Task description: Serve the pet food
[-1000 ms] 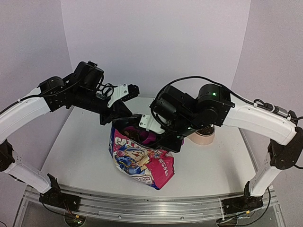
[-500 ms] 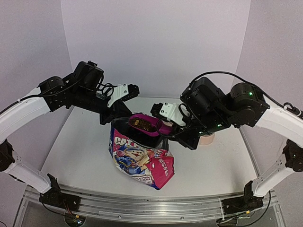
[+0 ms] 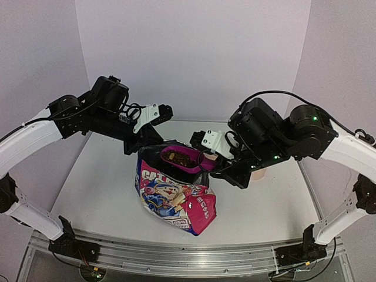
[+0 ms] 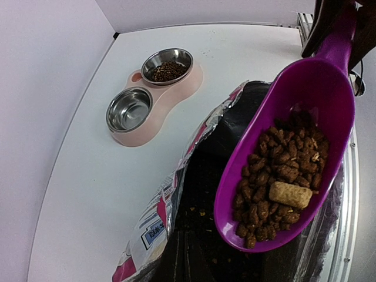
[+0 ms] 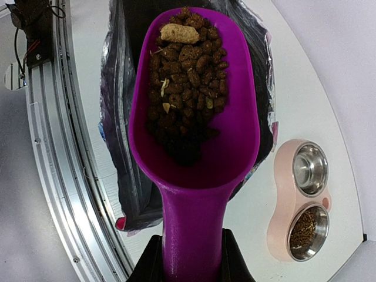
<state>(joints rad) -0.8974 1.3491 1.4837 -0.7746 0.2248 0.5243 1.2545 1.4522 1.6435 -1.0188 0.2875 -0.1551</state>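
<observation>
The glossy pink and blue pouch (image 3: 175,198) stands open at the table's middle. My left gripper (image 3: 151,143) is shut on its back rim (image 4: 176,194), holding the mouth open. Just above that mouth hovers the magenta scoop (image 3: 181,157), roughly level and loaded with pet food (image 5: 187,76), dark brown kibble with one tan biscuit on top. My right gripper (image 5: 192,261) is shut on the scoop's handle (image 5: 191,229). More kibble lies dark inside the pouch (image 4: 205,194).
The pink double-bowl feeder (image 4: 176,94) sits at the back right of the table, mostly behind my right arm in the top view. One steel bowl (image 4: 167,67) holds some kibble, the other (image 4: 129,110) is empty. The aluminium rail (image 5: 53,147) runs along the near edge.
My right arm has drawn back and lifted the scoop out of the pouch, now full of kibble above the opening. My left arm has kept still on the rim.
</observation>
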